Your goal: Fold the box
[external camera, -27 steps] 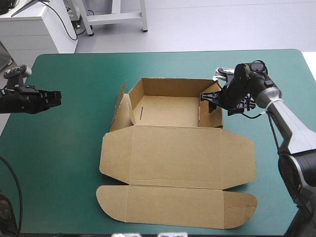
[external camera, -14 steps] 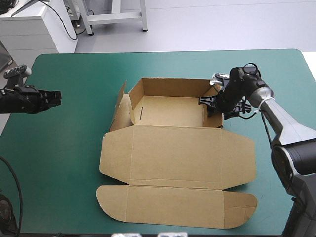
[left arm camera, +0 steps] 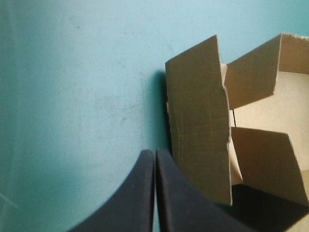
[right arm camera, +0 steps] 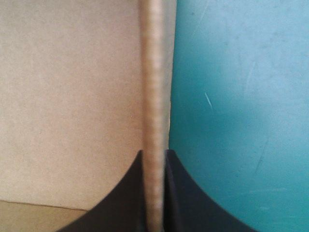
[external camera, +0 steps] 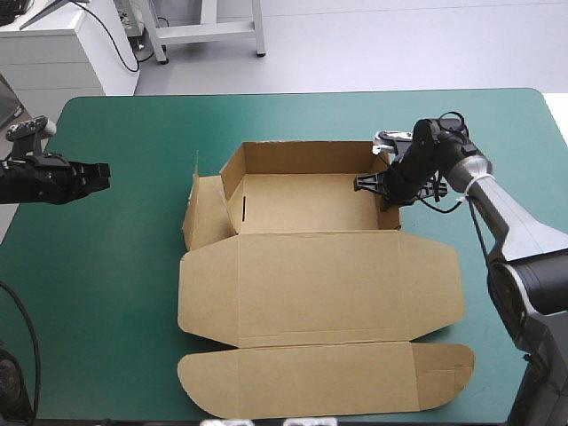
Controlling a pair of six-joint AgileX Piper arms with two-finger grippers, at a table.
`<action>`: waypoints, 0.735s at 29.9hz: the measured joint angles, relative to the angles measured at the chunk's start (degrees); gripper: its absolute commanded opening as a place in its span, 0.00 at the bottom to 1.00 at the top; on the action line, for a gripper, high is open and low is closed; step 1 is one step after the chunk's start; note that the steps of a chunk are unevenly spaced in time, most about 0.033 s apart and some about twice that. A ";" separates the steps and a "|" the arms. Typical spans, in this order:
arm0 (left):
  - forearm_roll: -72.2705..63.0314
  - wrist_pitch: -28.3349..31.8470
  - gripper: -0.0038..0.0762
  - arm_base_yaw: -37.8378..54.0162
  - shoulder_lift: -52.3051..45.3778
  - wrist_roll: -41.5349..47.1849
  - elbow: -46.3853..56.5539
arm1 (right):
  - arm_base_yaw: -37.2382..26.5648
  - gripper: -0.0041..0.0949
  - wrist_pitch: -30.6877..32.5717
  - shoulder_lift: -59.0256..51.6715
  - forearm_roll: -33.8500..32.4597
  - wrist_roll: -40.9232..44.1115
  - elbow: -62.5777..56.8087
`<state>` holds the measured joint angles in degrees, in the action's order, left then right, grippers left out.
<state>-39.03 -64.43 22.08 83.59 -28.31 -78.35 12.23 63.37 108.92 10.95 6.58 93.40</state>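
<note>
Box [external camera: 302,200] at the middle of the desk [external camera: 115,293], viewed from behind the robot; the tray lies toward 12 o'clock and opens upward; the lid [external camera: 319,284] lies flat toward 6 o'clock, its tuck flap [external camera: 328,382] nearest the desk's edge; the tray's long axis runs from 9 to 3 o'clock. The right claw [external camera: 383,182] pinches the top edge of the 3 o'clock wall [right arm camera: 154,72], one finger inside the tray and one outside, apparently to shift the box by that wall. The left claw [external camera: 105,175] is pressed together on nothing, well apart at 9 o'clock; hence, it seems, the 9 o'clock side flap [external camera: 202,209] leans outward, unsupported and not yet tucked.
</note>
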 measured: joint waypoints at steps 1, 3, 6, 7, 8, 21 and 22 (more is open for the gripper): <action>0.00 -0.05 0.04 0.00 0.00 0.00 0.00 | 0.00 0.04 0.80 0.00 0.00 -0.82 0.88; 0.00 -0.15 0.04 0.00 0.00 0.00 0.00 | 0.00 0.04 3.73 0.00 -0.55 -2.65 3.67; 0.00 -0.52 0.04 0.00 0.00 0.00 0.00 | 0.00 0.04 5.90 -0.74 -3.33 -4.20 7.27; 0.00 -0.66 0.04 0.00 0.00 0.00 0.00 | 0.00 0.04 6.21 -1.92 -4.03 -5.06 7.76; 0.00 -0.73 0.04 0.00 0.00 0.00 0.00 | 0.00 0.04 6.50 -2.96 -4.62 -5.65 7.89; -0.05 -0.42 0.04 0.00 2.66 0.00 0.00 | 0.00 0.04 8.24 -24.93 -7.45 -8.48 8.38; -0.13 -0.27 0.04 0.00 2.87 0.00 0.00 | 0.00 0.04 8.24 -26.24 -7.03 -8.61 8.38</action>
<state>-39.17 -64.71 22.08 86.46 -28.31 -78.35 12.23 71.61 82.68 3.92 -2.02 101.78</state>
